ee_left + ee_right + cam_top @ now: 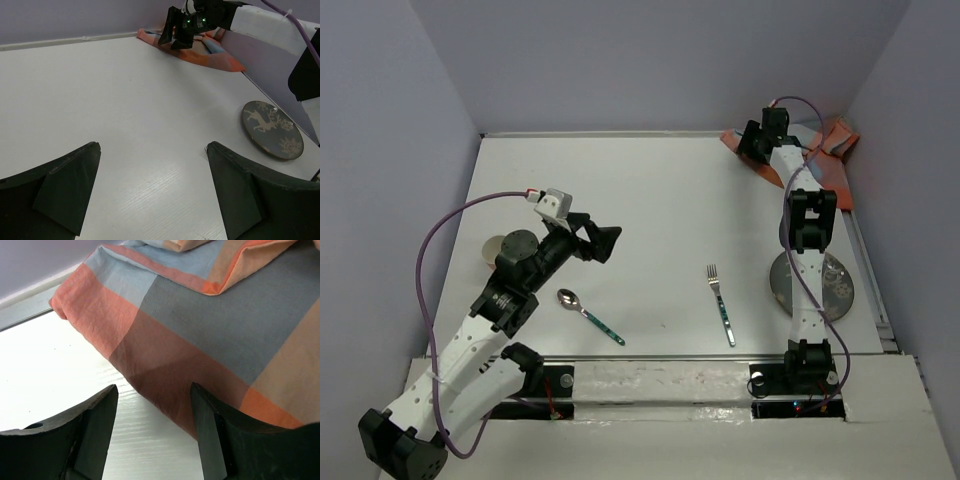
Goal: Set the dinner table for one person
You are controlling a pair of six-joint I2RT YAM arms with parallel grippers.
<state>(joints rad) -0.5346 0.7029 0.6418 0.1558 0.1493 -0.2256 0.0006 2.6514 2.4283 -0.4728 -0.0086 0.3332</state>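
The white dinner table (650,190) bears a fork (721,305) and a spoon (588,314), both with teal handles, near the front. A dark plate with a deer pattern (838,285) lies at the right, partly behind the right arm; it also shows in the left wrist view (272,130). My left gripper (605,243) is open and empty above the table, left of centre (152,146). My right gripper (748,143) is open at the back right, its jaws astride the near edge of the orange, grey and blue checked cloth (200,330), not closed on it (153,387).
A round grey-beige dish (498,248) sits at the left edge, partly under the left arm. The cloth (830,150) is bunched in the back right corner against the wall. A raised white ledge runs along the table's front side.
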